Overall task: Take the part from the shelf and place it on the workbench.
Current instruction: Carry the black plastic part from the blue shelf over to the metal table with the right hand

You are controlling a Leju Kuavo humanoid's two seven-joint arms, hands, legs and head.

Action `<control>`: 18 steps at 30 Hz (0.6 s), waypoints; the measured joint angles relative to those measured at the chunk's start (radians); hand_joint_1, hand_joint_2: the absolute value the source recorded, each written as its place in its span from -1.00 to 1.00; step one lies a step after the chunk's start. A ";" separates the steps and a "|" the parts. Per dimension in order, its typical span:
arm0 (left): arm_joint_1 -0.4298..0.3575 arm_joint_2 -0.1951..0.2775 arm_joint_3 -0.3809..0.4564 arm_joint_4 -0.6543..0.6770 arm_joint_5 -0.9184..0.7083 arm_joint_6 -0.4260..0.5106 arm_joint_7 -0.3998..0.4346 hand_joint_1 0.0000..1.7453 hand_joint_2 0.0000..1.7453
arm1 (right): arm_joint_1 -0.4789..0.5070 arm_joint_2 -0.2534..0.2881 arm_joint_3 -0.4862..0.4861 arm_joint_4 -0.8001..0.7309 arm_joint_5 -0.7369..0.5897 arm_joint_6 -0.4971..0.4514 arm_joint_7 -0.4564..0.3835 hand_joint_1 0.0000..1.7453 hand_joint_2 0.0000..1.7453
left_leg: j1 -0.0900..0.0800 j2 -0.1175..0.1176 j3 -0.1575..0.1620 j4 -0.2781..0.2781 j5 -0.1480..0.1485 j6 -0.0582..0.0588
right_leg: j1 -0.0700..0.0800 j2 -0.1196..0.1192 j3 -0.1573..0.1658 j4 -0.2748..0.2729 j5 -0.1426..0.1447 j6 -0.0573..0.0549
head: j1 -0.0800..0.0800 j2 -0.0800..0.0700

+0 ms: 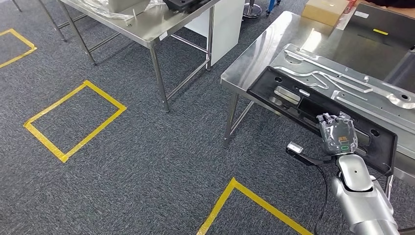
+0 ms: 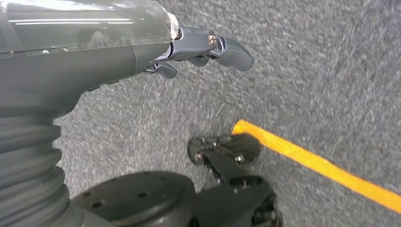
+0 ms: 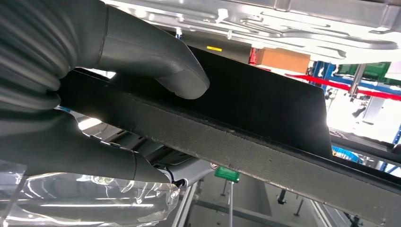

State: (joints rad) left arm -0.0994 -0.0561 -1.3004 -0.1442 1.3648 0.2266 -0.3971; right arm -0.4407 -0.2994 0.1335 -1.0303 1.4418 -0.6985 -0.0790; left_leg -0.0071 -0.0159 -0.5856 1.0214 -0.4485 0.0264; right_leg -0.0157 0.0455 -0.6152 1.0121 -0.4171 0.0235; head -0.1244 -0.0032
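**Right hand grips the black part at the edge of the steel surface**

Head view: I see my right hand (image 1: 337, 131) in the lower right of the frame, at the end of the silver arm, closed around the near edge of the long black part (image 1: 313, 105). The part lies along the near edge of the steel surface (image 1: 274, 41) at right, its long near side poking out past the edge. Just beyond it, touching or nearly so, lies a silvery pressed metal panel (image 1: 342, 81). A cardboard box (image 1: 325, 10) sits at the far end of that surface, at the top of the frame. A second steel table (image 1: 147, 24) stands in the upper left, over grey carpet (image 1: 147, 161) marked with yellow tape outlines (image 1: 73, 120).

Left wrist view: my left hand (image 2: 189, 47) comes in from the upper left and hangs over the carpet with nothing in it. Its dark fingers (image 2: 231, 49) are bent slightly inward; the hand is open. A strip of yellow tape (image 2: 312, 163) crosses the lower right.

Right wrist view: the thick grey thumb (image 3: 161, 66) presses on one face of the black part, and the fingers (image 3: 85, 156) wrap the opposite side, so the part's rough edge runs between them, from the left toward the lower right. The metal panel shows along the top of the frame, with the cardboard box beyond it.
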 joint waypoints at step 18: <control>0.006 0.003 -0.006 0.002 -0.014 -0.038 0.008 -1.00 1.00 | 0.021 0.006 -0.026 0.011 0.035 -0.001 0.033 1.00 1.00 | 0.042 0.030 0.082 -0.014 -0.063 -0.065 | -0.035 -0.047 -0.025 0.026 -0.021 0.008 | 0.004 0.000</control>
State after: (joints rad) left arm -0.0931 -0.0534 -1.3064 -0.1423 1.3512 0.1884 -0.3893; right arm -0.4193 -0.2934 0.1075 -1.0194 1.4770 -0.6994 -0.0455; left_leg 0.0353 0.0140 -0.5032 1.0069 -0.5119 -0.0388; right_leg -0.0504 -0.0015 -0.6399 1.0377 -0.4378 0.0317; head -0.1206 -0.0032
